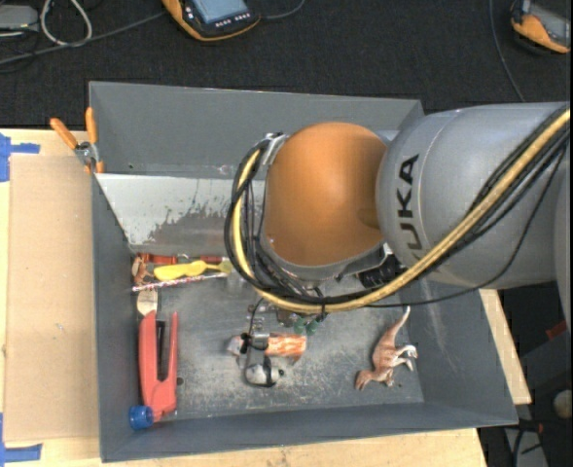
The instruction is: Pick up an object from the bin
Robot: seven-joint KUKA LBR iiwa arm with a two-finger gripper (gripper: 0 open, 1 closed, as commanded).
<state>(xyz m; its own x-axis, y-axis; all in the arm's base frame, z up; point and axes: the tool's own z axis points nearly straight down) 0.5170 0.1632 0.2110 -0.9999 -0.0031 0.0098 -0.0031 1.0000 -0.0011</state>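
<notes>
My gripper [254, 341] reaches down below the arm's orange cover to the bin floor at the front middle. Right beside it, on its right, lies a small orange-red piece [290, 344]. Just in front of the gripper sits a small rounded grey and dark thing [260, 374]. Whether the gripper touches either one is hidden. A tan toy dinosaur [389, 357] lies further right on the floor, apart from the gripper.
A red-handled tool with a blue tip [157, 368] lies along the bin's left wall. A yellow piece [185, 270] and a brown-orange thing [156, 260] rest at the back left. The arm covers the bin's right and back.
</notes>
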